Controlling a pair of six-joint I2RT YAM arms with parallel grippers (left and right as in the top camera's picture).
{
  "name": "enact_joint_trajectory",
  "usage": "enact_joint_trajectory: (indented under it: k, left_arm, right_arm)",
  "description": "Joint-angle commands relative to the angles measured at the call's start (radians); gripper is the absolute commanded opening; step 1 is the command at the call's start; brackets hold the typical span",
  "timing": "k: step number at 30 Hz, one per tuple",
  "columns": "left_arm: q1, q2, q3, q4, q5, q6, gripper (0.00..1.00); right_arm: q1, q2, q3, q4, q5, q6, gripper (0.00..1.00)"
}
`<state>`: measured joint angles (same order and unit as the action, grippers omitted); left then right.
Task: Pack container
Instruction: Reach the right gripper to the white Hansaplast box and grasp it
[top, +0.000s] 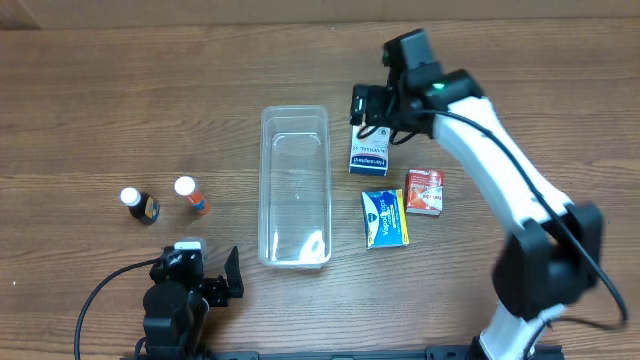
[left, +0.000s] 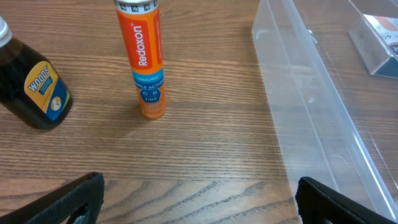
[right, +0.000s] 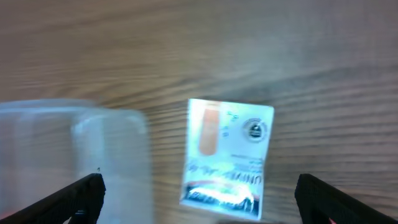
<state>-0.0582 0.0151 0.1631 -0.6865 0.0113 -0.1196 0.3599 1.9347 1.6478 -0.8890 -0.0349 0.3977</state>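
Your right gripper (top: 375, 115) is hovering wide open and empty over the blue-and-white box (top: 368, 158) at upper centre, while the container (top: 265, 190) is sitting empty in the middle of the frame, so you are only beginning: nothing is lying inside it yet.

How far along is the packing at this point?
Nothing packed: the container is empty. In hand: the right gripper, open, hovers over the blue-white box. Remaining: that box, the red box, the yellow-blue packet, the dark bottle, the orange tube. The left gripper is open.
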Motion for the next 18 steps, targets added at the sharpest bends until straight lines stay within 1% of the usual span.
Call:
enact_joint_trajectory:
  k: [1,8,9,10,11,12,13,16,18]
  left_arm:
    - [0.006,-0.006,-0.003,0.002,-0.011,0.008,1.0]
    - [0.006,-0.007,-0.002,0.003,-0.011,0.008,1.0]
    - [0.006,-0.006,-0.002,0.002,-0.011,0.008,1.0]
    - [0.006,-0.006,-0.002,0.002,-0.011,0.008,1.0]
    - [0.006,-0.006,-0.003,0.002,-0.011,0.008,1.0]
    - [0.005,-0.006,-0.002,0.002,-0.011,0.008,1.0]
    - [0.005,-0.006,-0.002,0.002,-0.011,0.008,1.0]
    - [0.006,-0.006,-0.002,0.002,-0.011,0.008,1.0]
    - [0.006,-0.006,-0.003,0.002,-0.011,0.008,1.0]
  right_arm:
    - [-0.006,0.084,0.033,0.007,0.051,0.06,1.0]
    - [0.014,0.191,0.031,0.021,0.034,0.075,0.99]
    - [0.016,0.204,0.029,0.024,0.034,0.076,0.96]
    - [0.016,0.222,0.026,0.022,0.034,0.085,0.96]
    - [0.016,0.239,0.024,0.016,0.034,0.09,0.94]
    - [0.016,0.256,0.024,0.011,0.034,0.1,0.86]
    - [0.016,0.258,0.024,0.014,0.036,0.101,0.82]
    - [0.016,0.225,0.06,0.007,0.051,0.096,0.78]
    - [0.018,0.195,0.098,-0.029,0.087,0.097,0.73]
